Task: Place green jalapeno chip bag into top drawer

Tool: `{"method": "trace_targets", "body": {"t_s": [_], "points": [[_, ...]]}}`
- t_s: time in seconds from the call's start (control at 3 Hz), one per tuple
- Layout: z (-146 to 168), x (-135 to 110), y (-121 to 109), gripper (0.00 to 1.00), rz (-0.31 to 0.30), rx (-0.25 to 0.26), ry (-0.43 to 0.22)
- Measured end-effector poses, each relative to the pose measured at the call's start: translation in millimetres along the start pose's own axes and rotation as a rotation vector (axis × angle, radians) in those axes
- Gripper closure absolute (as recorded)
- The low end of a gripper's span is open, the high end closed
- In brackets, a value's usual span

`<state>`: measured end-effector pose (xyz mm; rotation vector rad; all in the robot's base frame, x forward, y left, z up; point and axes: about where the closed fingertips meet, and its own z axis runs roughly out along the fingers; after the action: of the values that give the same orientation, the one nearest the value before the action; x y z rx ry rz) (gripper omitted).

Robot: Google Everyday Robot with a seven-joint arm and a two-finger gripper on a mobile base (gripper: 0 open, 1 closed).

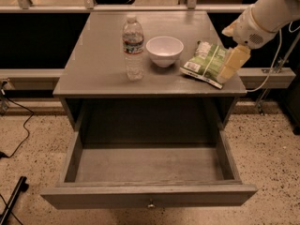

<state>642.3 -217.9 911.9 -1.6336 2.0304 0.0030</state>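
Observation:
The green jalapeno chip bag (205, 63) lies flat on the right side of the grey cabinet top (98, 64), next to the white bowl. The top drawer (149, 168) is pulled fully open below, empty, with a small brass knob on its front panel. My gripper (233, 63) comes in from the upper right on a white arm and hangs just over the right end of the bag, above the cabinet's right edge.
A white bowl (164, 50) stands in the middle of the cabinet top. A clear water bottle (133, 48) stands upright left of the bowl. Cables (18, 125) lie on the speckled floor at the left. A metal rail runs behind the cabinet.

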Motion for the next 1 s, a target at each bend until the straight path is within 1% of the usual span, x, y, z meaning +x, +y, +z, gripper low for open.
{"method": "trace_targets", "body": {"t_s": [0.33, 0.67, 1.0], "points": [[19.7, 15.9, -3.6, 0.18, 0.023, 0.016, 0.011], [39.1, 21.1, -0.8, 0.41, 0.018, 0.019, 0.023], [55.0, 28.0, 4.7, 0.65, 0.024, 0.008, 0.029]]}}
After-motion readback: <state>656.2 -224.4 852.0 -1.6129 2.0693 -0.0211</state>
